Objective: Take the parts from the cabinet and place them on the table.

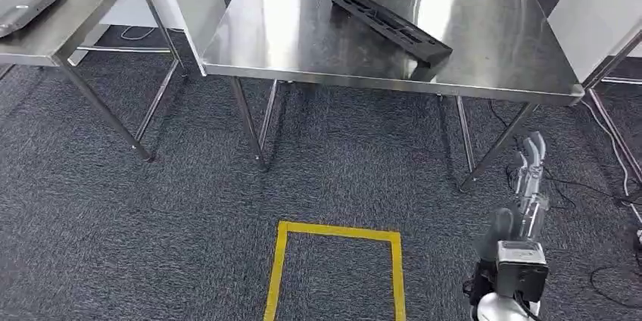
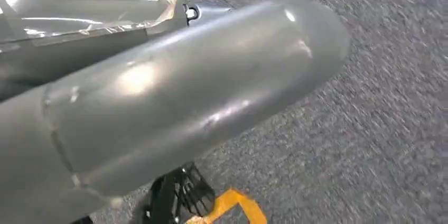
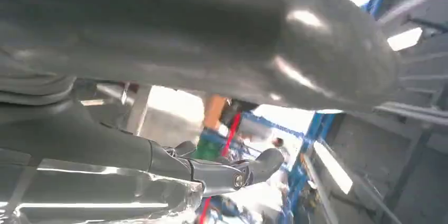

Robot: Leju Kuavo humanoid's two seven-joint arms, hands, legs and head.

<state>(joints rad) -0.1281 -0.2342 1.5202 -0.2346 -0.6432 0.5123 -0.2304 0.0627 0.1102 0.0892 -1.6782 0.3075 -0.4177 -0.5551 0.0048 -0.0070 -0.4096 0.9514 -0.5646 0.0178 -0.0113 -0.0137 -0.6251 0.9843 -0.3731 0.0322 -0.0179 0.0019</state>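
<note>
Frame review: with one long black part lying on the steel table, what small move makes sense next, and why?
Probably turn away toward the cabinet for another part. The long black slotted plastic part already lies flat on the stainless steel table, and the right hand hangs low over the carpet, holding nothing, fingers apart.

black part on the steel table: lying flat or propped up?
Lying flat. In the head view the black part lies diagonally on the steel table; its far end rests on the surface, and so does the near end.
</note>
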